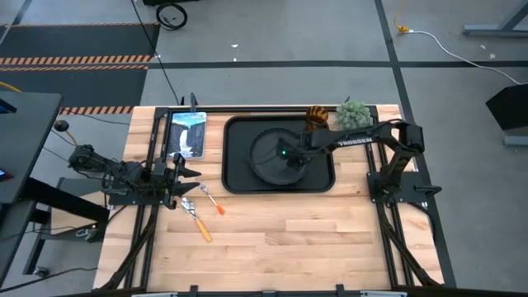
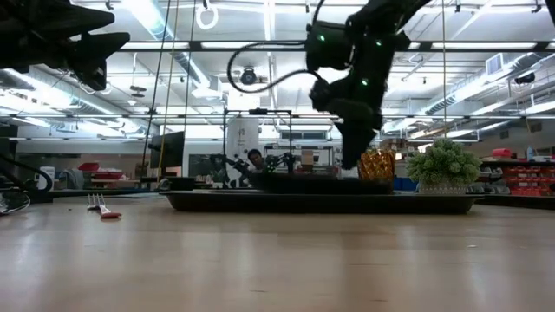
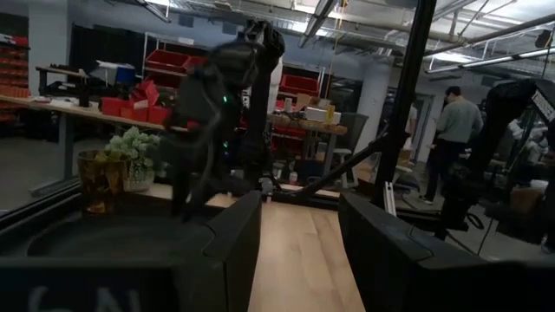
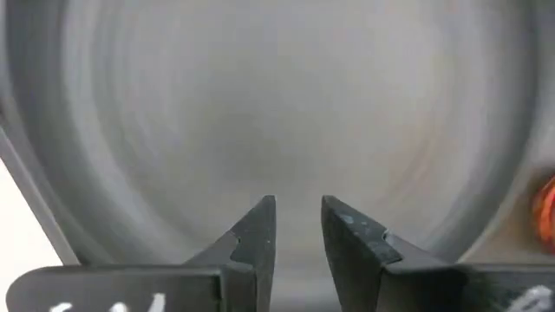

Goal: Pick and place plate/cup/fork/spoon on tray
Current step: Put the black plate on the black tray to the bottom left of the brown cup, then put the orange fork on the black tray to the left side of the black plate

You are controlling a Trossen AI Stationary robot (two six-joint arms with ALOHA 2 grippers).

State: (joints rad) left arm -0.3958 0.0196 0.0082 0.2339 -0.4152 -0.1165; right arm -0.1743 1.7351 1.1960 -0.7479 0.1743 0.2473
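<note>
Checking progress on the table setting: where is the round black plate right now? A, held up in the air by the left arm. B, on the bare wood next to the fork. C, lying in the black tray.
C: the plate lies inside the tray, under the right gripper.

Floor: grey concrete (image 1: 330,33) with dark seams; a black mat edged in orange-and-black hazard stripes (image 1: 74,59) lies beyond the table's far left corner.
Cable: a white cord with a yellow plug (image 1: 403,30) runs across the floor at far right.
Table: pale wood butcher-block top (image 1: 289,239).
Ceiling: exposed beams and long fluorescent light strips (image 2: 156,17).
Shelving: racks with red storage bins (image 3: 178,61) along the back wall.
People: one person stands by a workbench (image 3: 455,121); another sits behind equipment (image 2: 254,158).
</note>
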